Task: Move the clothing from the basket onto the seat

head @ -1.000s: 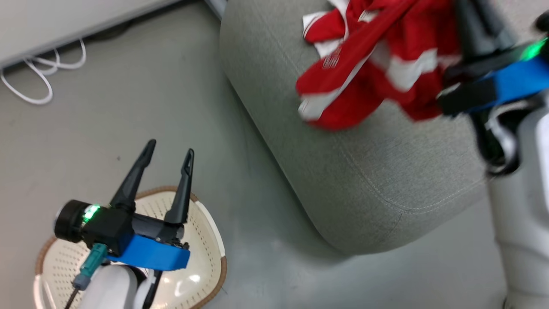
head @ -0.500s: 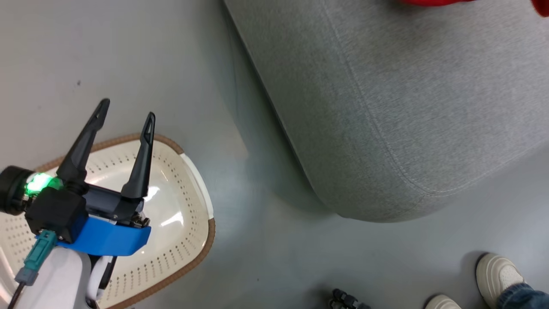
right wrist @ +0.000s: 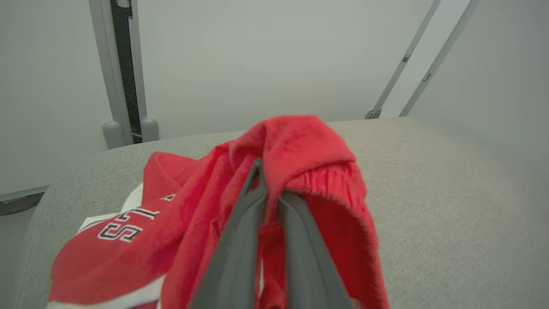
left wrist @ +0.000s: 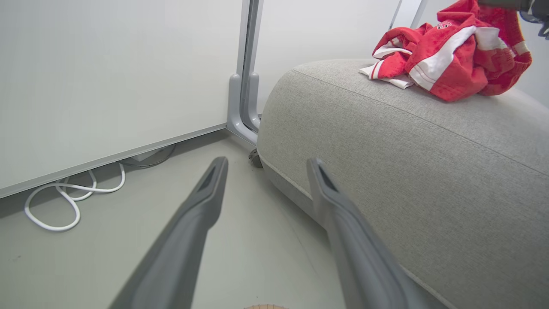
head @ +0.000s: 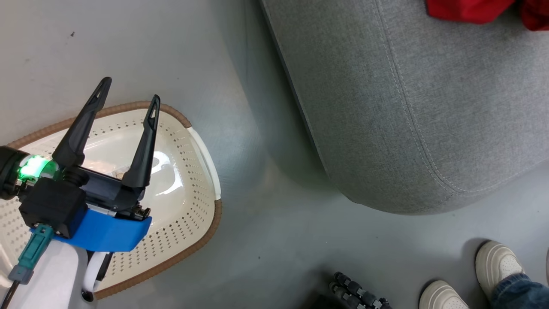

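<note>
Left gripper (head: 128, 92) hangs spread wide over the basket (head: 201, 171). Beyond it, the head view catches a red edge of the clothing (head: 467, 8) on the seat (head: 407, 107). Farther off, the right wrist view shows the right gripper (right wrist: 270, 184) pinching that heap, which trails toward lower left.

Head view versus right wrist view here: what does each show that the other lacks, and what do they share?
Head view: the basket, bare where visible, the open left gripper above it, and a person's shoes. Right wrist view: the right gripper shut on the clothing, with its white lettering. Both: red clothing on the grey sofa.
</note>
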Robot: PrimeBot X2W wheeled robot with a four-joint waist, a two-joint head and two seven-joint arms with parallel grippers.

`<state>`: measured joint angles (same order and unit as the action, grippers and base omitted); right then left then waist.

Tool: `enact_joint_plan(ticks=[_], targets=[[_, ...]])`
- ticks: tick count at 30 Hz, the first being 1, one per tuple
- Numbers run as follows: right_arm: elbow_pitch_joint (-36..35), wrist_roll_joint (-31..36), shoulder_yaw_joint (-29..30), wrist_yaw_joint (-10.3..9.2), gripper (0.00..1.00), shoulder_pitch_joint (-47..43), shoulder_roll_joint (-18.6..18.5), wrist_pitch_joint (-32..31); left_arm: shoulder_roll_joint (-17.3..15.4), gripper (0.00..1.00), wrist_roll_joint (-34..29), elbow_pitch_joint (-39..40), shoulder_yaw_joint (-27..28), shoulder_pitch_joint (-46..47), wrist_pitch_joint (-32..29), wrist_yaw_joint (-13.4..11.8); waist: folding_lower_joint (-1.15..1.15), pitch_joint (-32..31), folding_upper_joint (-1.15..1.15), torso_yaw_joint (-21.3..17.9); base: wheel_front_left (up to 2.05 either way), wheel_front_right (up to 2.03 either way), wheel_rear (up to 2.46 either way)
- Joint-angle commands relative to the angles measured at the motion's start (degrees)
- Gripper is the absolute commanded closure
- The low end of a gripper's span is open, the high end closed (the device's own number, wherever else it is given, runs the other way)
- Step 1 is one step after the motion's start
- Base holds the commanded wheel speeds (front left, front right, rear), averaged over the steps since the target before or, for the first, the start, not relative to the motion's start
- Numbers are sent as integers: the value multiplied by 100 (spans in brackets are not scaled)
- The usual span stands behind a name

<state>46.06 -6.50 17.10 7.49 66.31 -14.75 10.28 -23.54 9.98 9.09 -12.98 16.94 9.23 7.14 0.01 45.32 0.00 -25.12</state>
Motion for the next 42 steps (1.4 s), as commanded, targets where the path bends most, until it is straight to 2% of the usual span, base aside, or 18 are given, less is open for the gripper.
enact_joint_plan(ticks=[1,8,9,11,18,31,38,42], targets=[[129,74,10,1,100,107,34,59,-12,0,-5,-27,2,126,49,-7,-1,-18,0,29,0,0,0],[715,336,-1,2,100,237,57,220,92,0,53,-203,-83,212,170,-32,-1,-142,0,130,0,0,0],[767,350,-7,1,92,258,68,236,103,0,48,-232,-102,228,189,-33,-1,-155,0,137,0,0,0],[858,346,-11,2,0,296,85,253,130,0,45,-279,-144,254,209,-35,-1,-175,0,154,0,0,0],[1109,374,12,1,0,277,28,341,203,0,80,-456,-225,321,319,-39,-1,-294,0,220,0,0,0],[1391,414,164,1,0,-82,128,458,414,0,197,-972,-402,300,526,-26,-1,-914,0,370,0,0,0],[1236,306,199,2,0,-625,205,495,712,0,308,-1309,-445,123,597,-20,-1,-1495,0,546,0,0,0],[878,248,115,1,0,-1100,284,491,889,0,360,-1398,-343,-29,600,-12,-1,-1844,0,631,0,0,0]])
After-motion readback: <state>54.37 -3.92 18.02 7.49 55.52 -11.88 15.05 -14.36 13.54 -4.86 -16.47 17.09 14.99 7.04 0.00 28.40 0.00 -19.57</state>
